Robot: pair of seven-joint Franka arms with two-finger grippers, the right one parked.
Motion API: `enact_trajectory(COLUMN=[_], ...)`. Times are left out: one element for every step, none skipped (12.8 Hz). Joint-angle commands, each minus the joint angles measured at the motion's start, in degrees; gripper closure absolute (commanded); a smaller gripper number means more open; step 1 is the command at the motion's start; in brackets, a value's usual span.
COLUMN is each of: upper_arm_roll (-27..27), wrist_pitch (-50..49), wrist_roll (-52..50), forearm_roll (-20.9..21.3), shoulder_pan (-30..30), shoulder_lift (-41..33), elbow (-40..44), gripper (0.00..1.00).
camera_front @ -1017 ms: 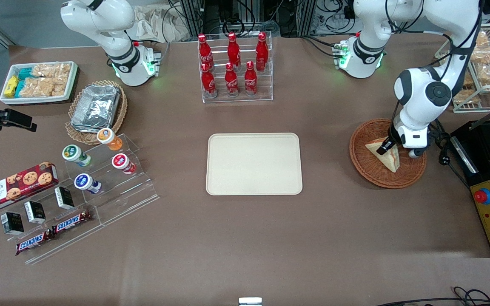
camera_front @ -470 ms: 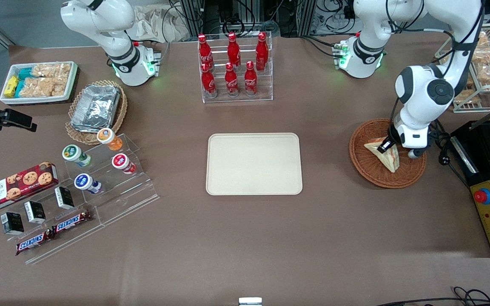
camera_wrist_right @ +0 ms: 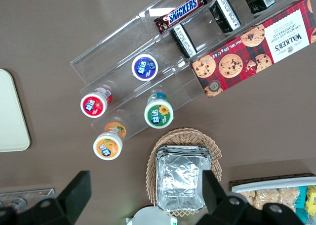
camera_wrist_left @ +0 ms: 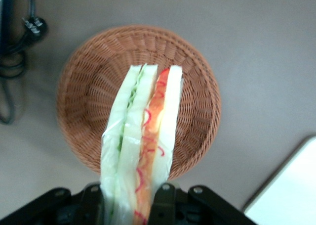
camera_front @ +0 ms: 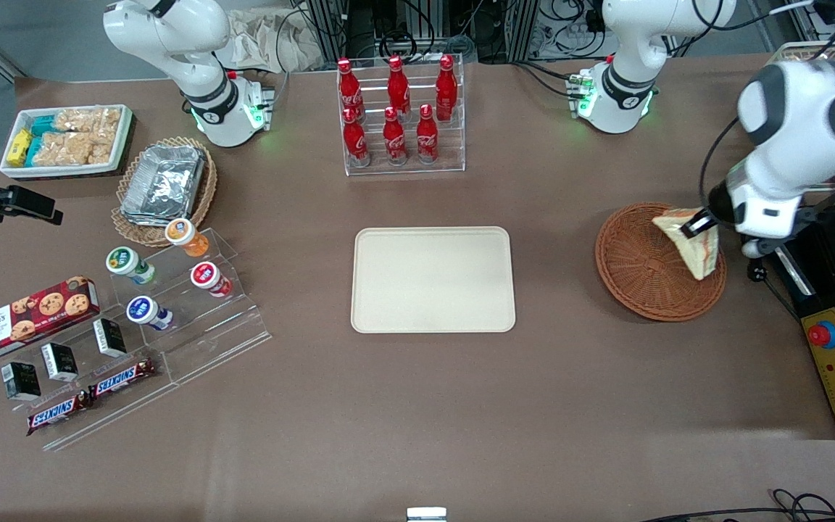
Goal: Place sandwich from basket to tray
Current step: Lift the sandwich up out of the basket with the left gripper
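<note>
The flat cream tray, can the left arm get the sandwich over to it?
Probably yes. The gripper holds the triangular wrapped sandwich above the reddish-brown wicker basket, and nothing stands between there and the flat cream tray.

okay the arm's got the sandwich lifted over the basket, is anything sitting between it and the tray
Nothing visible does. The gripper holds the sandwich above the basket. Only bare tabletop lies between the basket and the tray, and nothing lies on the tray.

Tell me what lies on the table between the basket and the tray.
Nothing: in the front view only bare brown table separates the basket from the tray. The tool holds the sandwich above the basket.
</note>
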Motion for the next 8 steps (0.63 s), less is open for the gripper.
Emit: enact_trajectory(upper_arm_roll=[0.12,0.12,-0.14,-0.57,-2.06,-4.68,-7.93,-12.49], wrist_pitch=[-17.45,-21.95,-25.82,-28.29,-29.97,-31.64,-32.62,-32.71], wrist_roll=[5.08,7.53,10.26,12.89,15.01,16.07,16.17,14.78], forearm_roll=[0.93,1.02,1.02,0.93,0.85,0.93,1.11,1.89], shoulder_pan=[-0.01,-0.10,-0.36,-0.71,-1.23,-1.50,-1.59,-1.50], shoulder_lift=[2.65,2.82,2.82,2.82,2.82,2.82,2.91,3.00], elbow=[18.49,23.77,27.91,31.09,33.47,34.71,35.42,35.60], gripper=[1.00,1.00,1.00,1.00,1.00,1.00,1.00,1.00])
